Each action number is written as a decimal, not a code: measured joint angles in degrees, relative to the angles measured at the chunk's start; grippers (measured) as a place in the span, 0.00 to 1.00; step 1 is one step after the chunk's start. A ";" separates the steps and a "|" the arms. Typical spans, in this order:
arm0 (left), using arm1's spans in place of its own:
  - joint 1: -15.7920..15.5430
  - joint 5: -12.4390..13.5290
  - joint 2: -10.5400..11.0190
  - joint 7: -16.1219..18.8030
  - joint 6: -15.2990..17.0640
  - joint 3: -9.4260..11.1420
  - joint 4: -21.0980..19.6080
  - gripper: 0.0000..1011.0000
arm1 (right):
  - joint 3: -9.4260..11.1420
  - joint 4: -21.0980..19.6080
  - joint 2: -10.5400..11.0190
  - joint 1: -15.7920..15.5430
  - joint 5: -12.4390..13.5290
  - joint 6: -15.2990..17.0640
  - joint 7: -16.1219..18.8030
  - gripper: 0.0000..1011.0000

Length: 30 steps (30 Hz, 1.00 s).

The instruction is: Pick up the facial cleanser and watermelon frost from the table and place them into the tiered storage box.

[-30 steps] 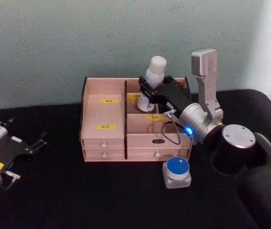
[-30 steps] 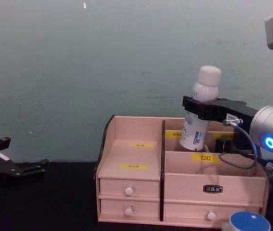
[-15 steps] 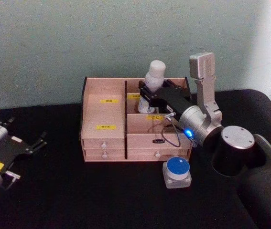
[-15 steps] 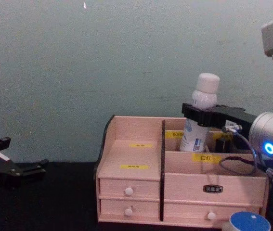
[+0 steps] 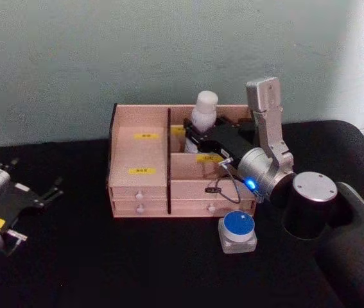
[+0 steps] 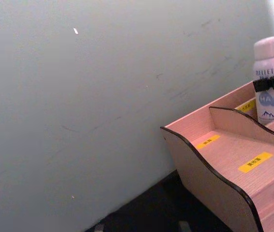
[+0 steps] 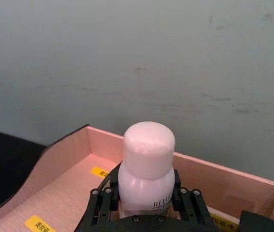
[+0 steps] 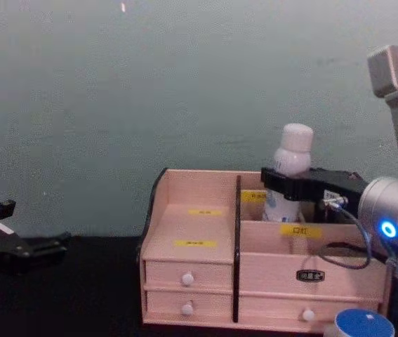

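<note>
One white, round-capped facial cleanser bottle [image 5: 205, 108]: upright in the rear right compartment of one pale pink wooden tiered storage box [image 5: 140, 154], clenched by the right pincer [image 5: 198, 133]. One blue-lidded round watermelon frost jar [image 5: 238, 226]: on the black bench [image 5: 137, 256], just before the box. Left pincer [image 5: 37, 208]: released, far left.

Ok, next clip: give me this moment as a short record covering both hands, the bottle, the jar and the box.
tiered storage box: at the back of the table, drawers shut
right hand: shut on the white bottle, at the box's rear right compartment
white bottle: upright, lower part inside that compartment; whether it rests on the floor is hidden
blue-lidded jar: on the table before the box's right end, untouched
left hand: open, idle at far left
</note>
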 joint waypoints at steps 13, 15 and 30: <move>0.00 0.00 0.00 0.00 0.00 0.00 0.00 0.99 | -0.67 1.37 -0.04 0.39 -1.24 0.81 0.10 0.58; 0.00 0.00 0.00 0.00 0.00 0.00 0.00 0.99 | -0.74 1.49 -0.05 0.41 -1.39 0.90 0.10 0.58; 0.00 0.00 0.00 0.00 0.00 0.00 0.00 0.99 | -1.01 1.89 -0.11 0.51 -2.17 1.55 0.07 0.58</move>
